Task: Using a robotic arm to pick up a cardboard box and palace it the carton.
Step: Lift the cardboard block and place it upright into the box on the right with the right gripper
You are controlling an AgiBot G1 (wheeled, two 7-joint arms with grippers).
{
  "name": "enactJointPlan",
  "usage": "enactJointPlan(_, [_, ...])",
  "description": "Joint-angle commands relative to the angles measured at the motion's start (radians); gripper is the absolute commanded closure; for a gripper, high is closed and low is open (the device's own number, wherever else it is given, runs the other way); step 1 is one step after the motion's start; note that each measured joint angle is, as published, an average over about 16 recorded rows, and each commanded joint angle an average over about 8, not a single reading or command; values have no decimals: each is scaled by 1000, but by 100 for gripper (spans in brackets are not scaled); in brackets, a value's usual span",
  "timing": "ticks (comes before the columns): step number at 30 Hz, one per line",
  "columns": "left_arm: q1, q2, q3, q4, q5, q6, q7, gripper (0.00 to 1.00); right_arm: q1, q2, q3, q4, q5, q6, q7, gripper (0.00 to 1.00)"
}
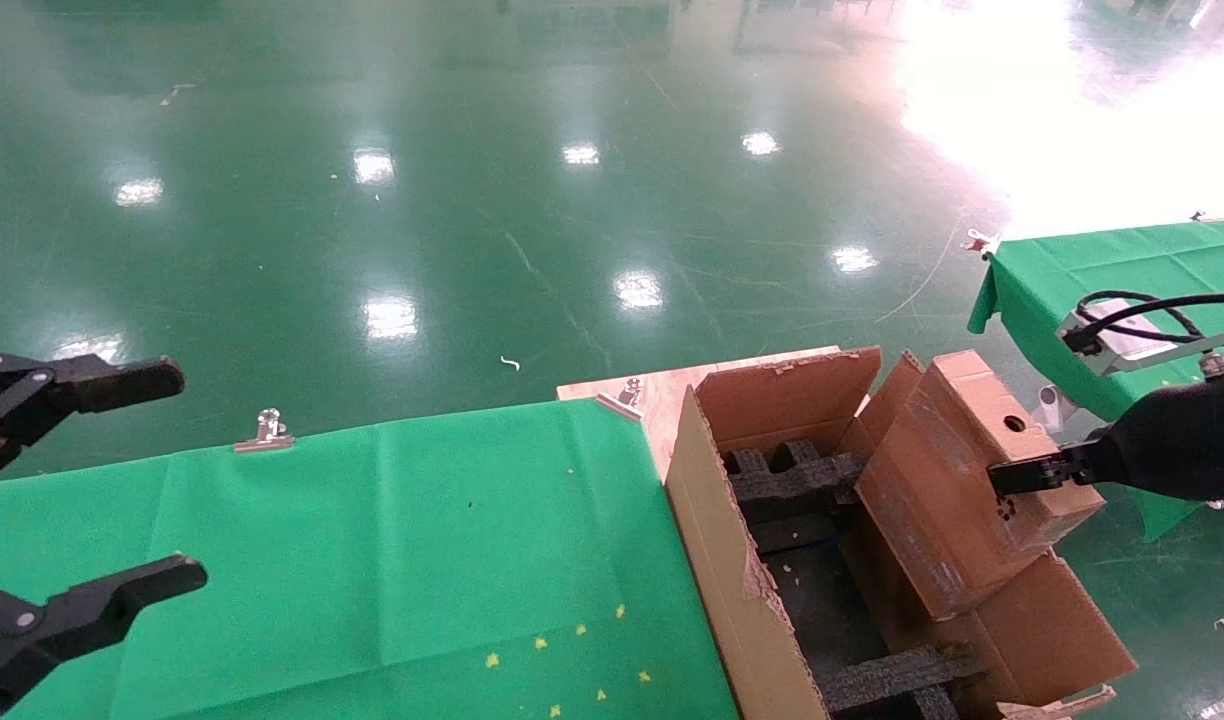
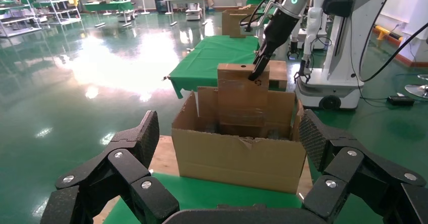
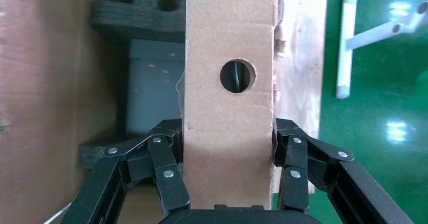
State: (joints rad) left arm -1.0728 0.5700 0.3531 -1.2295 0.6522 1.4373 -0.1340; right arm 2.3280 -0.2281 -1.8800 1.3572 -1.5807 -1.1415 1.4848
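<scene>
left gripper [image 1: 77, 480]: matte black, two long linked fingers [image 2: 131, 156], silver screw heads at joints, textured pads on inner faces. right gripper [image 3: 229, 148]: same black linkage, silver rivets. robotic arm [image 2: 295, 2]: white shell, glowing teal ring, black wrist section, black cables, grey camera block [image 1: 1122, 335].

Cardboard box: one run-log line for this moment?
right gripper: shut on cardboard box | box: tilted, lower end inside carton, not released | left gripper: open, idle over green table
</scene>
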Motion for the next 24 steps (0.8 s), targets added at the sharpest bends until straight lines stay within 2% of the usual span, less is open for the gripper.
enactJointPlan(1, [0,0,0,0,0,0,0,0,-13,-6,-8,1,-16,16,18,100])
enactJointPlan(16, [0,0,0,0,0,0,0,0,-82,-45,-48,3,-42,63,140,100])
enactJointPlan(24, [0,0,0,0,0,0,0,0,-110,-58,-62,2,-89,116,185,100])
